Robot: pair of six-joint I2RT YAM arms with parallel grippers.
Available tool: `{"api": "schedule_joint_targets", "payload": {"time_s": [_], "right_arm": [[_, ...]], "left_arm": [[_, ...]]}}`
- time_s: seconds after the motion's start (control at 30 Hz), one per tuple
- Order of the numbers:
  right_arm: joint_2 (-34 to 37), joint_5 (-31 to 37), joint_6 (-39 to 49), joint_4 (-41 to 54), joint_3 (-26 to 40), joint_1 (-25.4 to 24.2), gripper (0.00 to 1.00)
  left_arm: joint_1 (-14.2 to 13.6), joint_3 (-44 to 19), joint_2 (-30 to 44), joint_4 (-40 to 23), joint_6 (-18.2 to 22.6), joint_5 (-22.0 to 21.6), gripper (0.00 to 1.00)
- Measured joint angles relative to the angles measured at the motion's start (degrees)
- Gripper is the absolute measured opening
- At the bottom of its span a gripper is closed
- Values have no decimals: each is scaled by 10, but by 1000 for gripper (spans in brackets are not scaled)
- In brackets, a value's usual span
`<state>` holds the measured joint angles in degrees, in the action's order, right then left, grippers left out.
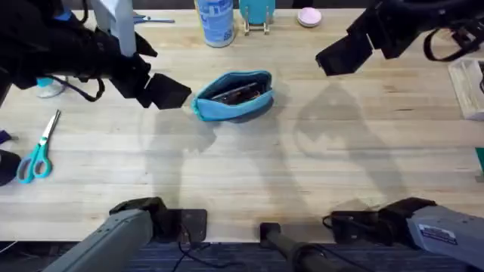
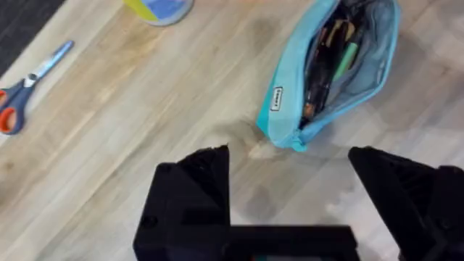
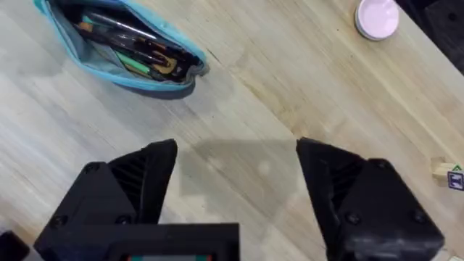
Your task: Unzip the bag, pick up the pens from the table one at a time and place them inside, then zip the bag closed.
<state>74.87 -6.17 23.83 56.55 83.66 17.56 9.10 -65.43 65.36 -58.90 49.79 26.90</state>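
Note:
The turquoise bag (image 1: 233, 110) lies unzipped on the table (image 1: 249, 174), at the middle toward the back. Several dark pens (image 1: 239, 93) lie inside its gaping mouth. My left gripper (image 1: 165, 91) hangs open just left of the bag's end, touching nothing. My right gripper (image 1: 344, 54) hangs open well to the right of the bag, above bare wood. From the left wrist I see the bag (image 2: 279, 109), the pens (image 2: 321, 69) in it and my open gripper (image 2: 290, 188). The right wrist view shows the bag (image 3: 156, 78), the pens (image 3: 138, 49) and my open gripper (image 3: 235, 188).
Teal-handled scissors (image 1: 36, 155) lie at the left edge. A blue-and-white container (image 1: 215, 21), a teal stand (image 1: 257, 15) and a pink disc (image 1: 308, 17) line the back. A wooden box (image 1: 469, 87) sits at the right. Orange-handled scissors (image 2: 29, 80) lie at the back left.

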Motion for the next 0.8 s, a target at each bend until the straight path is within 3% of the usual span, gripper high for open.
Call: {"api": "schedule_joint_targets", "payload": {"time_s": [0.23, 0.37, 0.53, 0.8], "right_arm": [[0, 0, 0, 0, 0, 0, 997], [0, 0, 0, -3, 0, 0, 997], [0, 0, 0, -4, 0, 0, 997], [0, 0, 0, -4, 0, 0, 997]], "left_arm": [[10, 0, 0, -33, 7, -11, 993], [33, 0, 0, -71, 50, -4, 995], [81, 0, 0, -101, 130, 36, 995], [184, 0, 0, -122, 233, 95, 995]]}}
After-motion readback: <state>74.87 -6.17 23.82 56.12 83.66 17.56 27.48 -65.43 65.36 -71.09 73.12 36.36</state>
